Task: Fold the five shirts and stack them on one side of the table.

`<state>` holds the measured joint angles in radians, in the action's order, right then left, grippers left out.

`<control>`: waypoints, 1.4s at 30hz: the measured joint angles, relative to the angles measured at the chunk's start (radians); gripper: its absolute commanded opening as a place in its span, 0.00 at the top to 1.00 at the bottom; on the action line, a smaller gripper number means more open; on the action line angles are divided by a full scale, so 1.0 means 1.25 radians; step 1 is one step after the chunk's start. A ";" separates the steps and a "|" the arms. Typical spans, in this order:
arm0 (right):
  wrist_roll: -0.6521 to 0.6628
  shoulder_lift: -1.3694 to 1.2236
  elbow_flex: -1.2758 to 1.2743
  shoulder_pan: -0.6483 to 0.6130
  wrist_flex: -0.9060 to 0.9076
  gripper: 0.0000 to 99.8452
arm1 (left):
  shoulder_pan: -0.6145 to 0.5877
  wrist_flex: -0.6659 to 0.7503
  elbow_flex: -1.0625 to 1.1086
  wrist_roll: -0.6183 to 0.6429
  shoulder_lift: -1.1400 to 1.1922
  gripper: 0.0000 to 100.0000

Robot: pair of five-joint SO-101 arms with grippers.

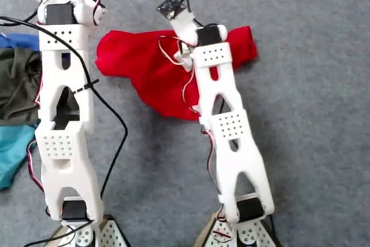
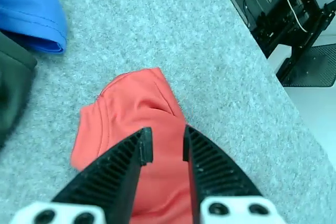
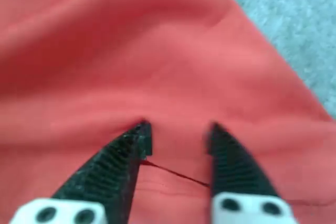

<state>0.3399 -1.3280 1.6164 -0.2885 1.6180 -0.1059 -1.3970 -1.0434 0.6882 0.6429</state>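
Left gripper [image 2: 167, 142] and right gripper [image 3: 177, 137], fingers [image 3: 126, 153] parted and empty, are hovering over the red shirt [image 1: 144, 67], likely needing pinching and spreading next.

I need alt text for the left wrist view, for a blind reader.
The open left claw hangs over one end of a red shirt on the grey table. A blue shirt and a dark shirt lie nearby.

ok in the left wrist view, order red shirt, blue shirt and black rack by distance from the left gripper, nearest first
1. red shirt, directly under the open left gripper.
2. blue shirt, farther off across the table.
3. black rack, past the table's edge, off it.
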 measured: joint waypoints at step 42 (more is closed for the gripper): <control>0.086 -0.066 0.010 -0.060 0.000 0.99 | -0.068 0.193 0.150 -0.012 0.201 0.89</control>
<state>0.4473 -1.4108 1.6287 -0.3636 1.6180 -0.1903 -1.1561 -0.8562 0.6728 0.8945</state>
